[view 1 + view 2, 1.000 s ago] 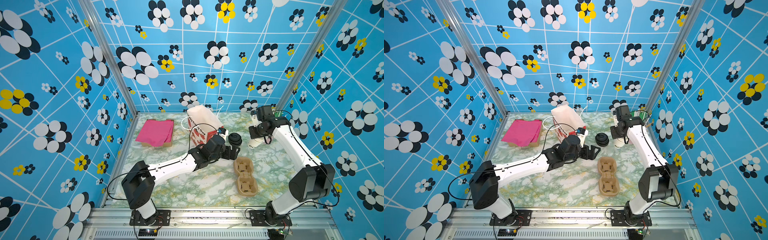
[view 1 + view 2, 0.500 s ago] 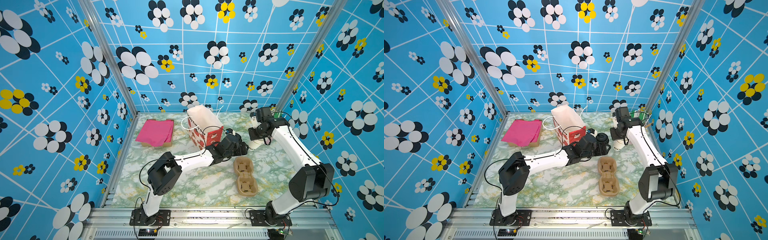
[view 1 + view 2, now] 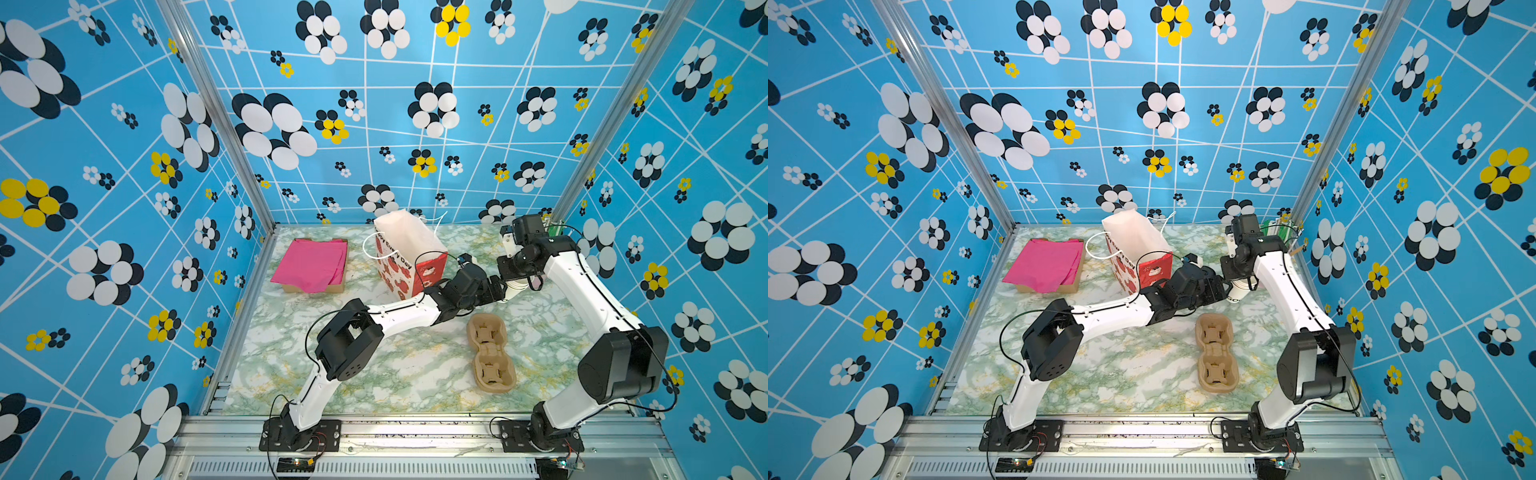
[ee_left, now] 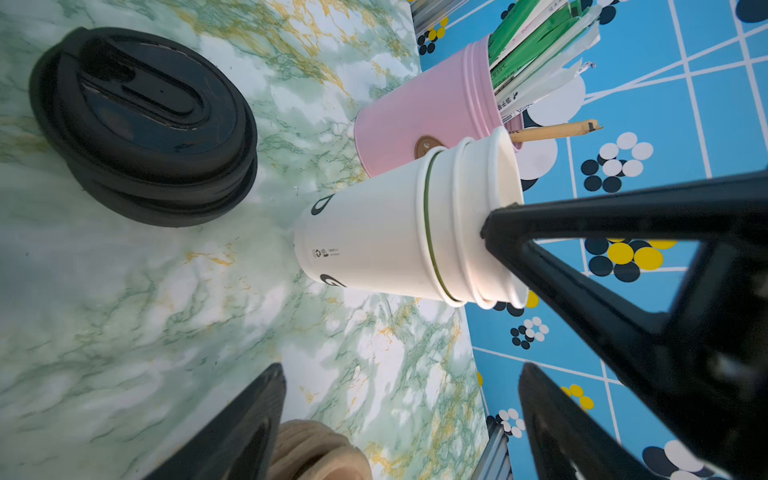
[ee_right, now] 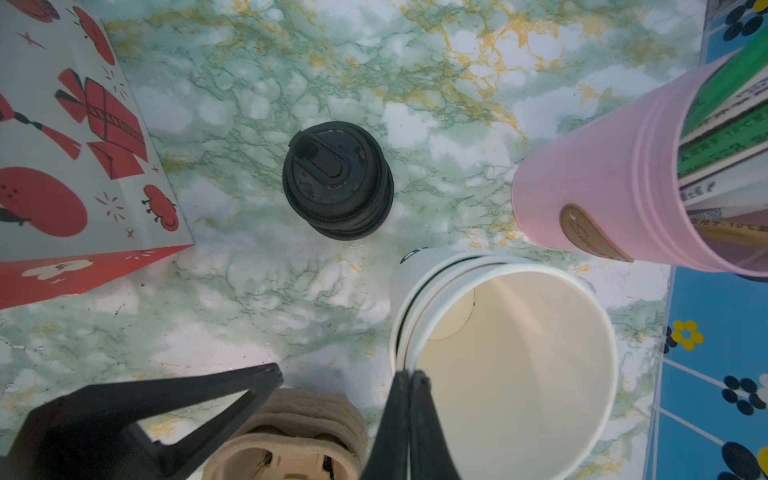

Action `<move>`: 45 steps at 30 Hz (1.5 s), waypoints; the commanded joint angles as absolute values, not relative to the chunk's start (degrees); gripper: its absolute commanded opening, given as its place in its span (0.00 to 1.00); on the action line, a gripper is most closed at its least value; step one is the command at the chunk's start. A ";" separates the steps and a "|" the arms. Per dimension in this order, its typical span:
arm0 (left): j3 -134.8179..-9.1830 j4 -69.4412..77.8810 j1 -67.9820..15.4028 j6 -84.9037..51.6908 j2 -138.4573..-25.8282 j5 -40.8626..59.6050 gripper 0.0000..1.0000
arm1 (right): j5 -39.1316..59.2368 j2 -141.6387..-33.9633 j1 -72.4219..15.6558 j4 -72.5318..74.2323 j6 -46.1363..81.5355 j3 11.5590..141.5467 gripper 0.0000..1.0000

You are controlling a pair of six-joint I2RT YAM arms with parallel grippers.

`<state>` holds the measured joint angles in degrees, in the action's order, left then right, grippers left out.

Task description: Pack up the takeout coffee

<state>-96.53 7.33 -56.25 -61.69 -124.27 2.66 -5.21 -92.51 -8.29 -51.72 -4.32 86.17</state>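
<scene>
The black lids (image 5: 337,180) reach me only through the wrist cameras; in both top views my left arm (image 3: 399,311) seems to cover them. Of the white cups (image 3: 1237,293) I get just the base there, their lettering too partial to read, and the cup carrier (image 4: 316,453) runs off the edge in both wrist views.

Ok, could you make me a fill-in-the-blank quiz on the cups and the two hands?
The stacked paper cups are ____ in colour.
The right hand pinches the top cup by its ____.
The left hand holds its jaws ____.
The loose lids are ____ in colour.
Missing words: white; rim; open; black.
</scene>
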 commanded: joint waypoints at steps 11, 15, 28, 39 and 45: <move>-104.94 5.26 -55.52 -62.65 -130.86 2.73 0.87 | -3.52 -94.07 -7.62 -52.65 -4.13 85.86 0.00; -104.65 5.14 -55.51 -62.34 -130.63 2.56 0.87 | -3.40 -94.07 -7.56 -52.70 -4.18 85.79 0.00; -91.26 8.43 -55.71 -60.75 -116.35 -1.60 0.88 | -3.17 -94.27 -7.34 -52.49 -4.14 86.22 0.00; -93.04 2.58 -59.23 -48.56 -108.18 -9.27 0.90 | -2.55 -94.82 -7.12 -52.73 -4.23 87.07 0.00; -100.03 -0.78 -61.35 -48.84 -112.60 -8.22 0.89 | -2.48 -94.78 -4.17 -53.02 -4.05 87.10 0.00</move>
